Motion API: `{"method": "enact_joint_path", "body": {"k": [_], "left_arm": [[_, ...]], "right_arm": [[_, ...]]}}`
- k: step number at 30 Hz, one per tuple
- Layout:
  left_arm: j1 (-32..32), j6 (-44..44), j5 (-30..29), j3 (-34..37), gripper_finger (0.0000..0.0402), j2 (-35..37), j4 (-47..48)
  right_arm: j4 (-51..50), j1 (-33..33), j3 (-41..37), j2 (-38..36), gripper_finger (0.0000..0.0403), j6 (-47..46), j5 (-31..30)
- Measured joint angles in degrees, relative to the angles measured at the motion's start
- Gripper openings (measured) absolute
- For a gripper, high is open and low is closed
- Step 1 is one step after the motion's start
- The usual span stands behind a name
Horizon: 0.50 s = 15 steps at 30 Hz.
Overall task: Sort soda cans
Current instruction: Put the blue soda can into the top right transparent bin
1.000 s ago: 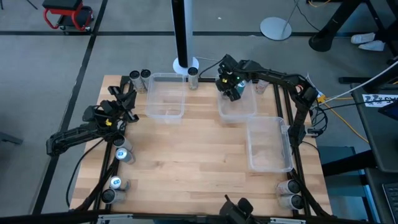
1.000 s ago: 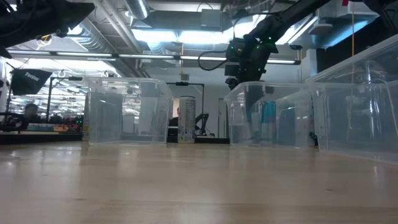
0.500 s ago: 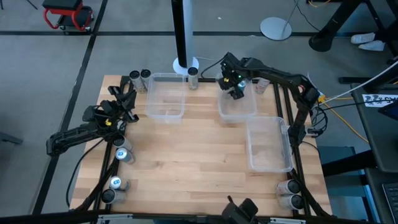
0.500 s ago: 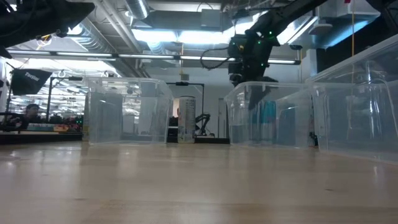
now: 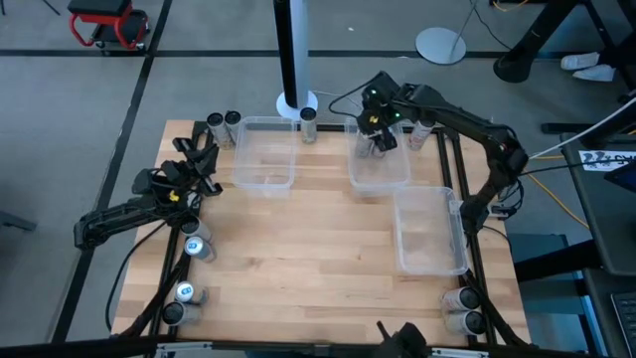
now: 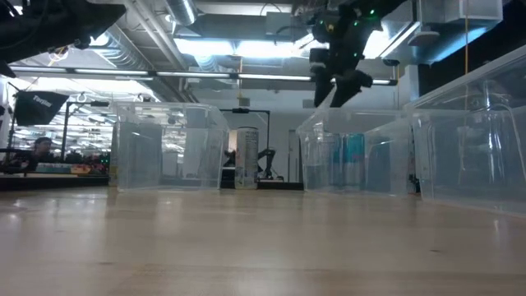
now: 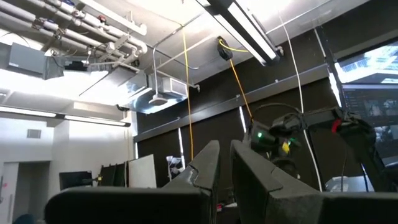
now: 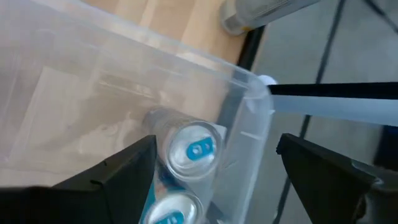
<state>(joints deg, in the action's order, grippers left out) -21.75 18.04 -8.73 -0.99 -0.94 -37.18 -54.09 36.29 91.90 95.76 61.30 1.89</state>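
- The right gripper is hanging over the middle bin with its fingers spread and nothing between them; two blue-topped soda cans are standing upright directly beneath it, at the bin's far corner
- Risk: the bin's wall is near the gripper; swinging away low could be catching the rim and dragging the bin across the counter, toppling the cans
- Compared with a second ago, the right gripper is sitting higher and wider; the left gripper, clenched and empty, is unchanged near the counter's left edge
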Motion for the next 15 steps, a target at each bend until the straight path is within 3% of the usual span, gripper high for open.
{"method": "enact_joint_path", "body": {"k": [9,15], "left_arm": [[0.0,0.0,0.0,0.0,0.0031,0.0,0.3],[0.0,0.3,0.0,0.0,0.0031,0.0,0.8]], "right_arm": [[-0.6,-0.2,0.0,-6.8,0.034,-1.8,1.0],[0.3,-4.7,0.0,-11.4,0.034,-3.4,-0.2]]}}
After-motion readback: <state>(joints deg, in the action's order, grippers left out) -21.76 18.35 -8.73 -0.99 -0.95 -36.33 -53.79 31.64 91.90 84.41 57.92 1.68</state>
